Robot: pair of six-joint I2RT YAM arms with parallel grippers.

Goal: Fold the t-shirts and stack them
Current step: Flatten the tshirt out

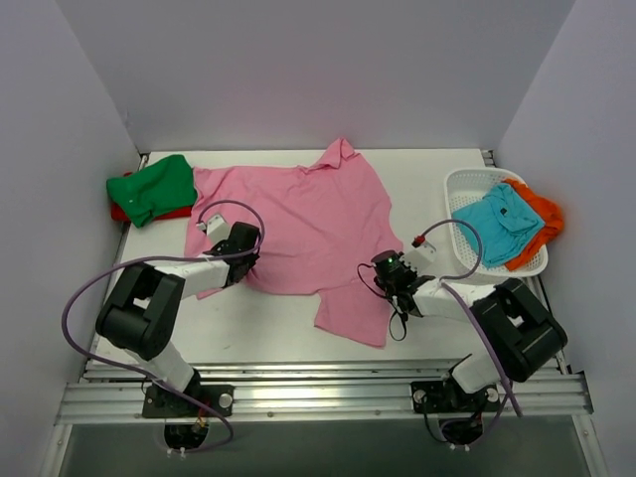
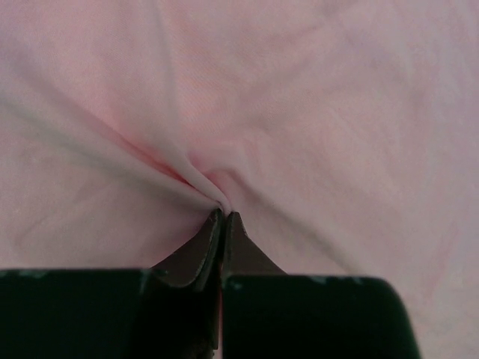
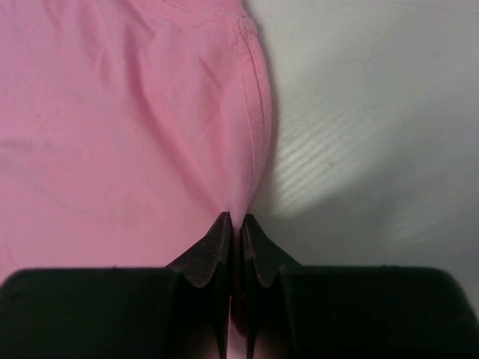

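A large pink collared t-shirt lies spread over the middle of the table. My left gripper is shut on a pinched fold of the pink t-shirt at its left lower side, the cloth puckering into my closed jaws. My right gripper is shut on the hemmed right edge of the pink t-shirt, next to bare table. A green t-shirt lies folded on a red one at the back left. Teal and orange t-shirts lie in the basket.
A white mesh basket stands at the right, near the side wall. Grey walls close in the table on the left, back and right. Purple cables loop over both arms. Bare white table shows beside the shirt's right edge.
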